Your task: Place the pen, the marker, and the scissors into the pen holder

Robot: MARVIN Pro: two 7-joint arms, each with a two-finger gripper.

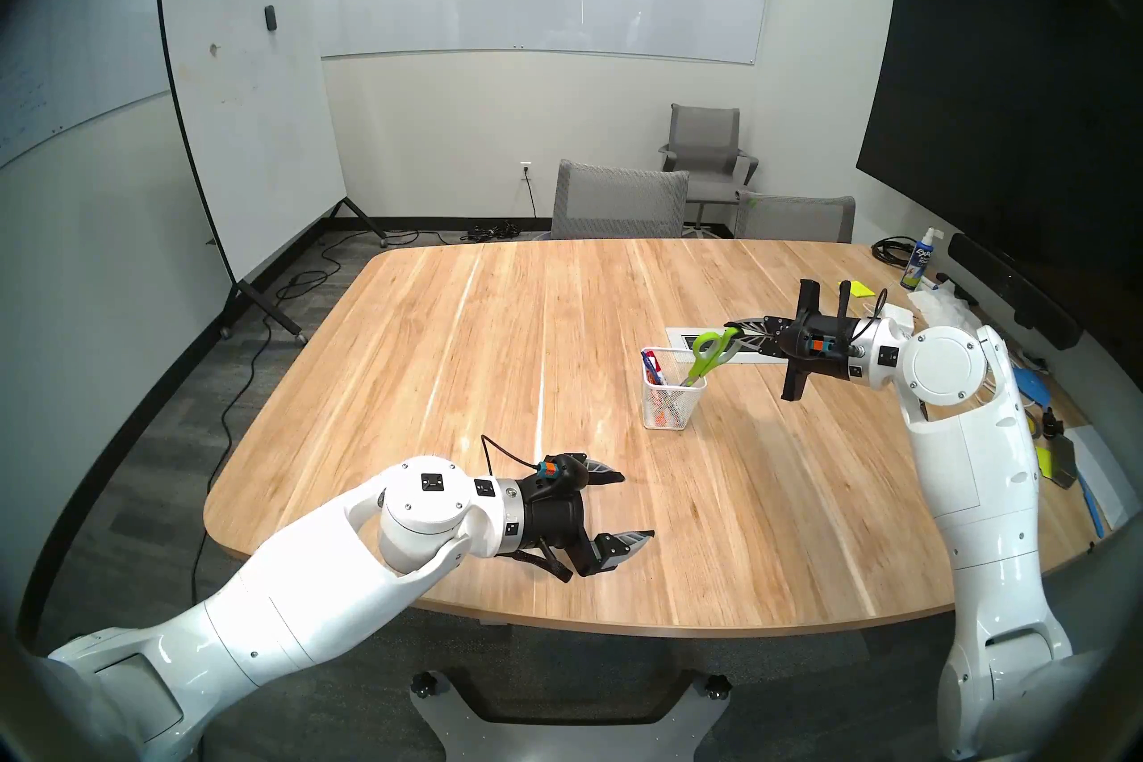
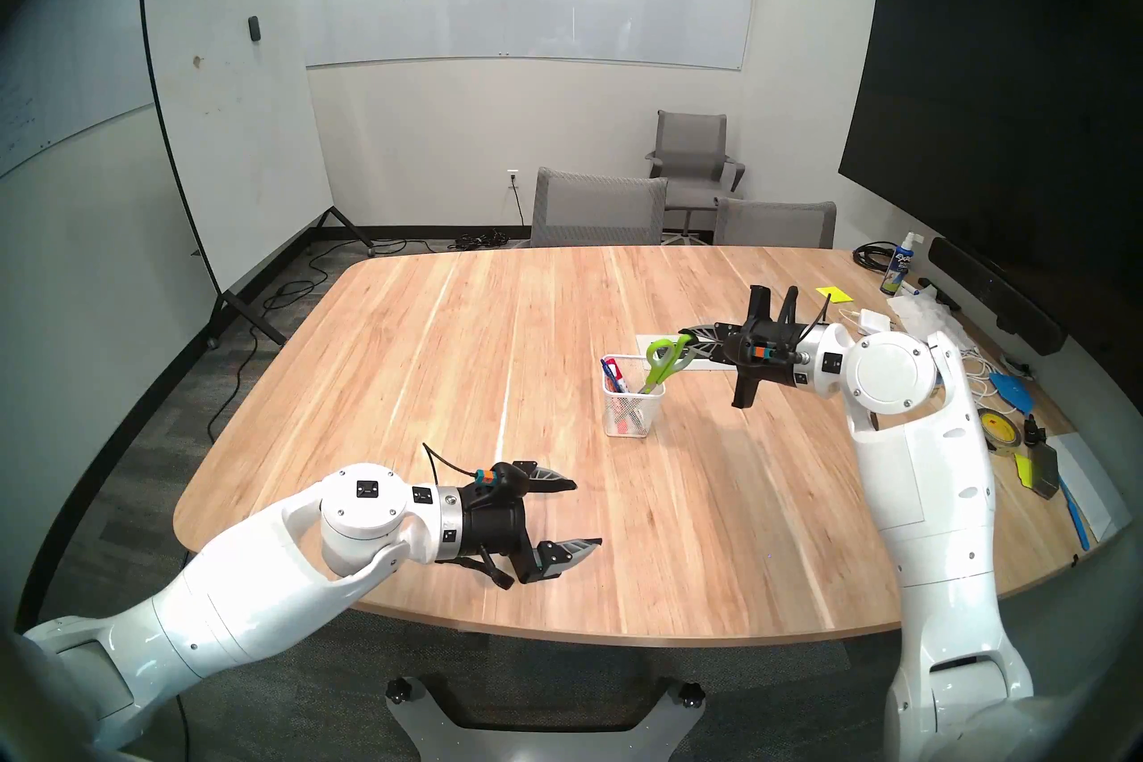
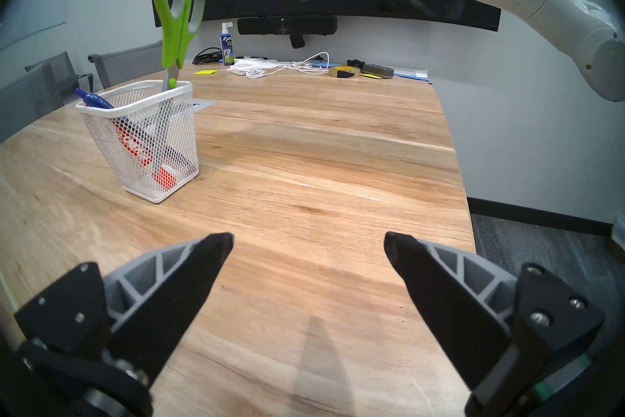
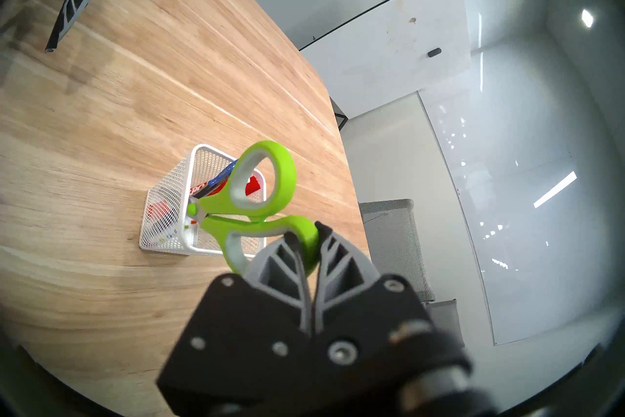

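The white mesh pen holder stands right of the table's middle. In it lean a blue pen and a red-capped marker. The lime-green scissors have their blades down inside the holder and their handles tilted up. My right gripper is shut on one handle loop. My left gripper hovers open and empty near the table's front edge.
A spray bottle, a tape roll, white cables and papers crowd the table's right side. A rectangular cutout lies behind the holder. Grey chairs stand at the far edge, and a whiteboard stands on the left.
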